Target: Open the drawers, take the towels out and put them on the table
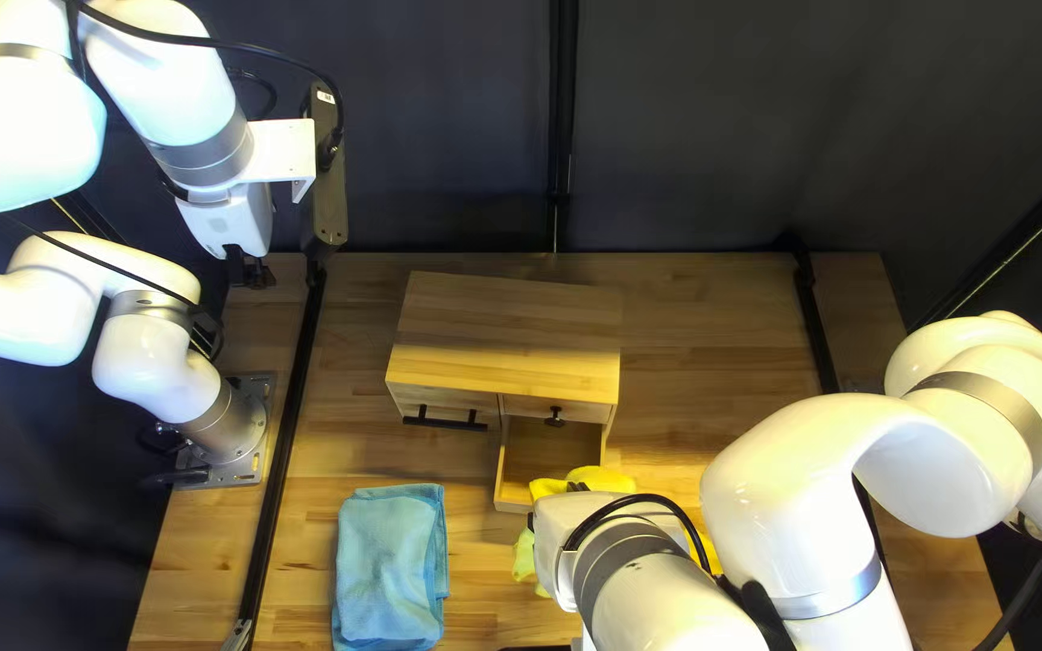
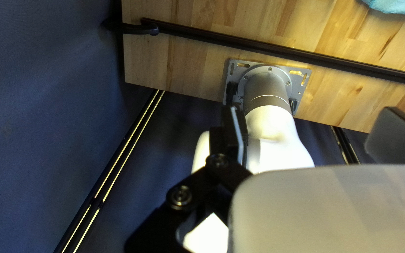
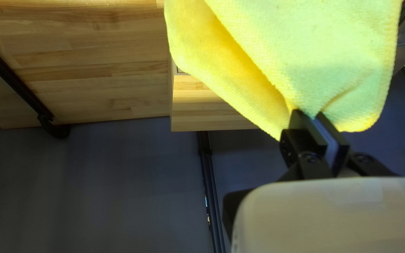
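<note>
The right tool (image 3: 309,116) is clamped on a fold of the soft, light yellow microfibre towel (image 3: 294,52), drooping limply at the open wooden drawer's (image 1: 539,448) near end; bunched folds probably grip best.

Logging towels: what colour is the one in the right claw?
Yellow. The towel shows best in the right wrist view.

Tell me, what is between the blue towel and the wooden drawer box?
Nothing but wood. In the top left view, only bare table lies between the blue towel and the closed left front of the drawer box.
</note>
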Action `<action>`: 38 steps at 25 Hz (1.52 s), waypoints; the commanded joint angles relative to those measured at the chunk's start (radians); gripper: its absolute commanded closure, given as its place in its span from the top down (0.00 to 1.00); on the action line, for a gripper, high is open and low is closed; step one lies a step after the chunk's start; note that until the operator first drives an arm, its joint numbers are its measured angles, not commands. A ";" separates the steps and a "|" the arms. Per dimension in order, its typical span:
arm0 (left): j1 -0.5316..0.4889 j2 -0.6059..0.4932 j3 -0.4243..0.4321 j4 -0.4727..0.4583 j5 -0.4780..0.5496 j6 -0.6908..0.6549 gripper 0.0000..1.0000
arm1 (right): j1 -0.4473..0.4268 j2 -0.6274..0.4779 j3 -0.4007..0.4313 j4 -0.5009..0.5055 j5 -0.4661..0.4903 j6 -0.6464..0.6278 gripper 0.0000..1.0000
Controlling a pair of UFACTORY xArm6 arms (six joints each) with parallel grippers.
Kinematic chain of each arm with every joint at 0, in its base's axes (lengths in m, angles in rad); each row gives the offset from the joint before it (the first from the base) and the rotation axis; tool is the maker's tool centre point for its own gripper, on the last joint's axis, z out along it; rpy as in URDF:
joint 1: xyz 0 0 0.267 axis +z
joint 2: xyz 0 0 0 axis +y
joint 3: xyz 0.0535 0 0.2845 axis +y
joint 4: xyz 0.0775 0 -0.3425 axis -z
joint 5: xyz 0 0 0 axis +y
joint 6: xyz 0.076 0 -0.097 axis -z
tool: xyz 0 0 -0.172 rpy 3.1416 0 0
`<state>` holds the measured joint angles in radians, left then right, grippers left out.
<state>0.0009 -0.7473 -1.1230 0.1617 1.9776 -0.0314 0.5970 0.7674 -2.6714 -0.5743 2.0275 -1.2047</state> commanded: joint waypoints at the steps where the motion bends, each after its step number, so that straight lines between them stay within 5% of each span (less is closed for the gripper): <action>1: 0.000 0.000 0.000 0.000 0.000 0.000 1.00 | 0.035 -0.167 0.264 0.025 -0.063 0.109 0.00; 7: 0.000 0.000 0.000 0.000 0.000 0.000 1.00 | 0.094 -0.222 0.260 0.049 0.008 0.185 0.00; 12: 0.000 0.000 0.000 0.000 0.000 0.000 1.00 | 0.107 -0.213 0.168 0.081 0.085 0.185 0.00; 16: 0.000 0.000 0.000 0.000 0.000 0.000 1.00 | 0.083 -0.364 0.397 0.159 0.003 0.231 0.00; 23: 0.000 0.000 0.000 0.000 0.000 0.000 1.00 | 0.041 -0.480 0.615 0.260 -0.121 0.274 0.00; 38: 0.000 0.000 0.000 0.000 0.000 0.000 1.00 | 0.054 -0.515 0.741 0.376 -0.186 0.379 0.00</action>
<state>0.0009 -0.7473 -1.1230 0.1617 1.9776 -0.0314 0.6463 0.2595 -1.9482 -0.2156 1.8443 -0.8533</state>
